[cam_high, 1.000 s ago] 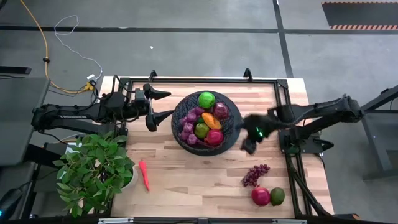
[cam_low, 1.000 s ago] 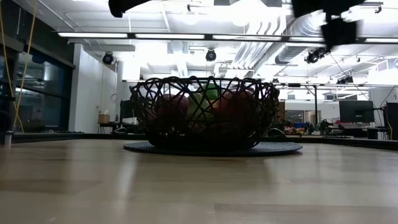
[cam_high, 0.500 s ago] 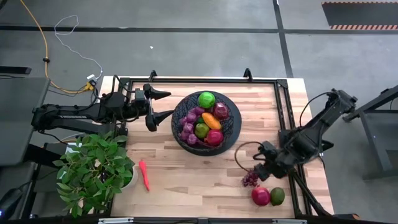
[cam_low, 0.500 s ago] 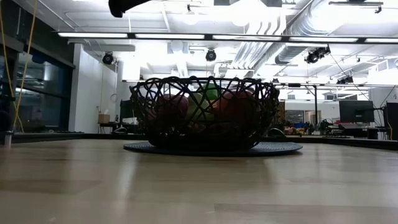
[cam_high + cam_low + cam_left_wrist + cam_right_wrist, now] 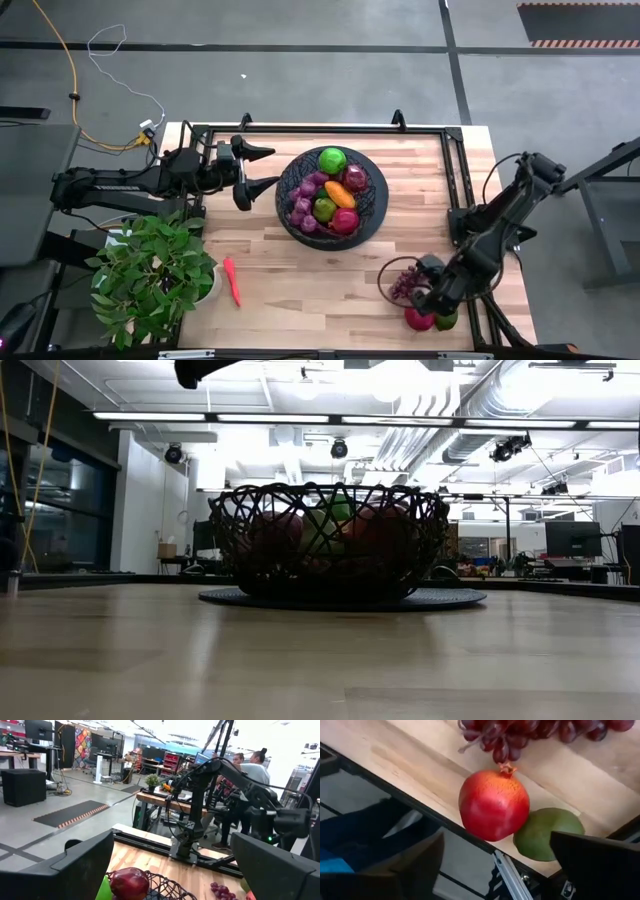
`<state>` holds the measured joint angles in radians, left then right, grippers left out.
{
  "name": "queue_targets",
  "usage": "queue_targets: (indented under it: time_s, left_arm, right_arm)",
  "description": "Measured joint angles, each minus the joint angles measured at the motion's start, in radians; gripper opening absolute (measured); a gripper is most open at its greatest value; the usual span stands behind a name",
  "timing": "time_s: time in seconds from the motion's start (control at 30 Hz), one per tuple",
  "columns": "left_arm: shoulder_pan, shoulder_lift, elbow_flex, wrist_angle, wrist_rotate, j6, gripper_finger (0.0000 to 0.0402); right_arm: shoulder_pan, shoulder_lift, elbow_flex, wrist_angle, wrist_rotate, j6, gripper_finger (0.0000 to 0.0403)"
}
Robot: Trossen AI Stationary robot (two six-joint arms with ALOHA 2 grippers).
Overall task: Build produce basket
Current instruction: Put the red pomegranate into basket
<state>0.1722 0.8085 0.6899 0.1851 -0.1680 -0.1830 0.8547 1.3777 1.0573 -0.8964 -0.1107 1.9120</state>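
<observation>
Seven smooth, glossy fruits fill the round black woven-mesh basket [image 5: 331, 196] mid-table. Near right: one purple grape bunch [image 5: 404, 283], one round red pomegranate [image 5: 493, 804], one green fruit [image 5: 547, 833], beneath the spread-open right gripper [image 5: 433, 300]. Left gripper [image 5: 256, 166] open beside basket. One slim red pepper [image 5: 232, 281] lies near left.

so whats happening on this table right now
A two-armed robot is filling the black mesh basket with toy produce. Several pieces already lie in it. The right pincer, open, hangs over the red fruit, which lies against a green fruit, with a grape bunch beside them near the table's corner. The left pincer waits open beside the basket. A slim red pepper lies on the table near the potted plant.
</observation>
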Motion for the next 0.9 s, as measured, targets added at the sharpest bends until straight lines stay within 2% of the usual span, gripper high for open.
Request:
queue_targets:
  time_s: [0.07, 0.13, 0.33, 0.5, 0.9]
  left_arm:
    - [0.0, 0.0, 0.0, 0.0, 0.0, 0.0, 0.0388]
    - [0.0, 0.0, 0.0, 0.0, 0.0, -0.003, 0.0388]
    - [0.0, 0.0, 0.0, 0.0, 0.0, -0.008, 0.0388]
    - [0.0, 0.0, 0.0, 0.0, 0.001, -0.008, 0.0388]
    - [0.0, 0.0, 0.0, 0.0, 0.0, -0.008, 0.0388]
  right_arm:
    - [0.0, 0.033, 0.0, 0.003, -0.002, -0.006, 0.0385]
    - [0.0, 0.06, 0.0, -0.006, 0.004, -0.027, 0.0394]
    - [-0.001, 0.116, 0.0, 0.041, -0.049, -0.021, 0.0379]
    - [-0.001, 0.162, 0.0, 0.129, -0.048, -0.027, 0.0378]
    - [-0.001, 0.296, 0.004, 0.146, -0.083, -0.027, 0.0378]
